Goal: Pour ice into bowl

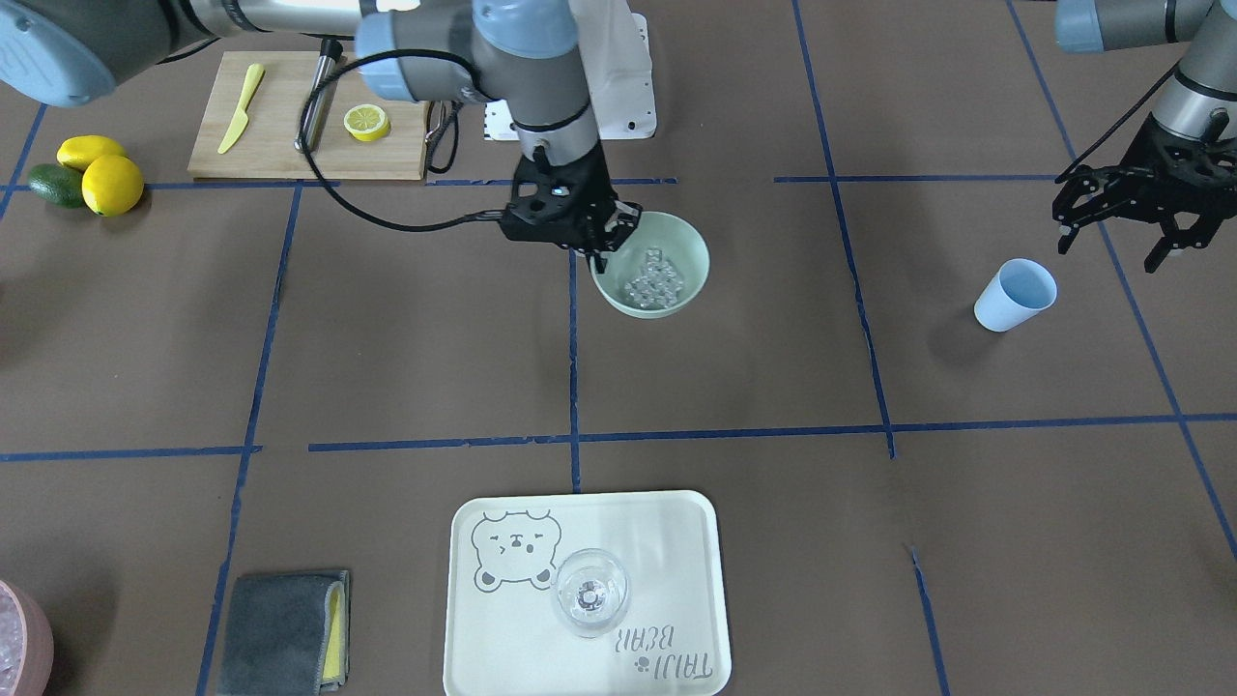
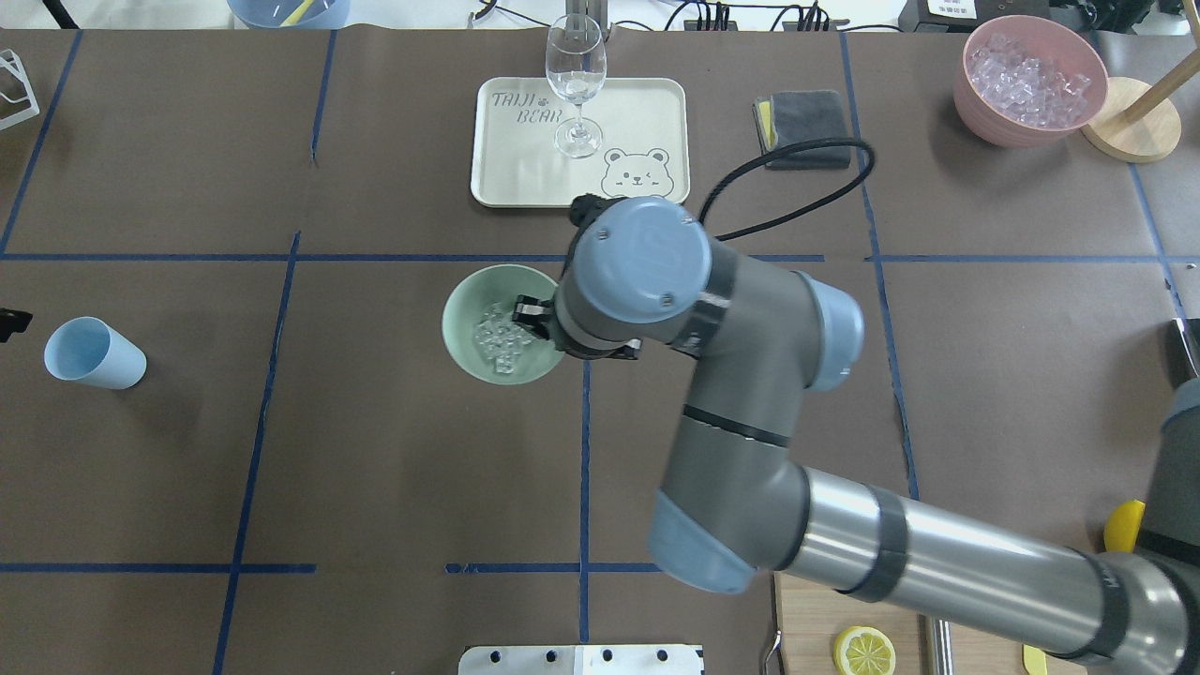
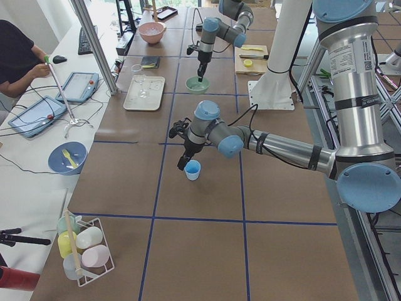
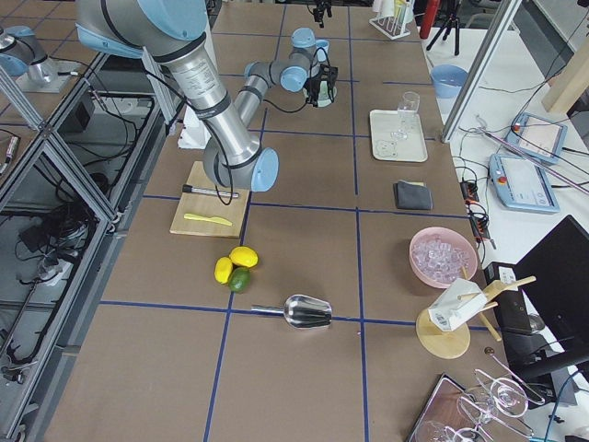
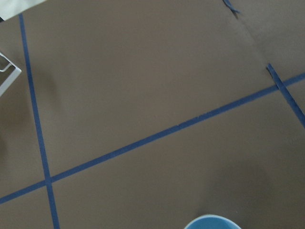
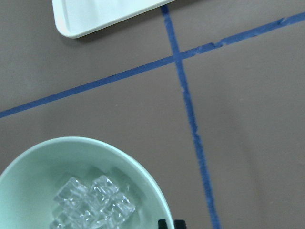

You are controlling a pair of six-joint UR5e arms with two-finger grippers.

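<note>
Since the ice [image 1: 652,280] already lies in the green bowl [image 1: 659,307] mid-table, pouring looks done, with the right gripper [image 1: 601,253] apparently pinching its rim and the left gripper [image 1: 1109,253] spread wide near the empty cup [image 1: 1015,295].

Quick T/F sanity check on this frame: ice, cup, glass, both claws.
1. The ice is in the bowl. True.
2. The cup lies on its side. False: it stands upright on the table.
3. The left claw is open and holds nothing. True.
4. The glass stands on the bare table. False: it stands on the tray.
5. The right claw hangs over the cup. False: it is at the bowl's rim, and the left claw is the one near the cup.
</note>
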